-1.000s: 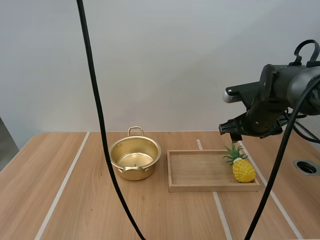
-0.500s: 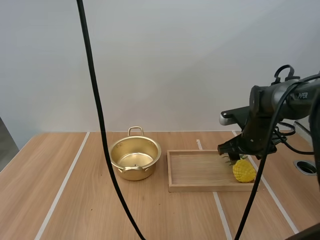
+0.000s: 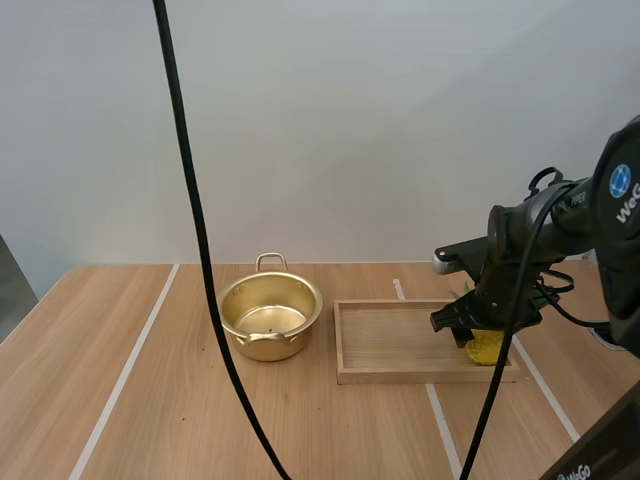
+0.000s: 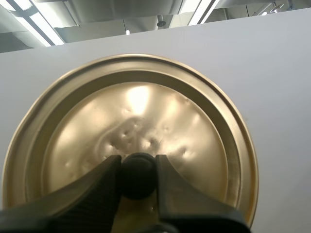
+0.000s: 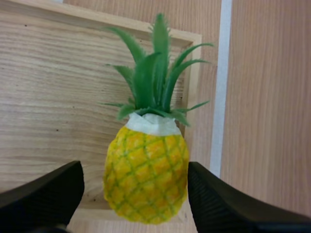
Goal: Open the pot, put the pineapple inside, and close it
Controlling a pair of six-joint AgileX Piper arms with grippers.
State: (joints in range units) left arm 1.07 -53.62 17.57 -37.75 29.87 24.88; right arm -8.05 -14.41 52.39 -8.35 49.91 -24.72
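Two jobs are in hand at once. My left gripper (image 4: 138, 167) is pinched on the black knob (image 4: 138, 178) of the gold lid (image 4: 146, 107) and holds it up, clear of the pot (image 3: 270, 318), which stands open on the desk (image 3: 150, 400), just left of the wooden tray (image 3: 425, 376). My right gripper (image 5: 135, 170) is spread wide and holds nothing. One finger stands on each side of the pineapple (image 5: 146, 189), and neither one touches it. The pineapple lies at the right end of the tray, close to the wall there, with its green leaves pointing toward the far rim.

I judge the grasp to be the risky part. The yellow body is rounded and looks smooth, so if my fingers close off-centre it could squirt out or roll along the tray. The finger on the wall side has little room and might land on the rim instead of on the fruit. A loose pinch could also drop it on the way to the pot. A low carry could clip the pot's rim and shove the pot. The lid hangs by its knob alone and may swivel.
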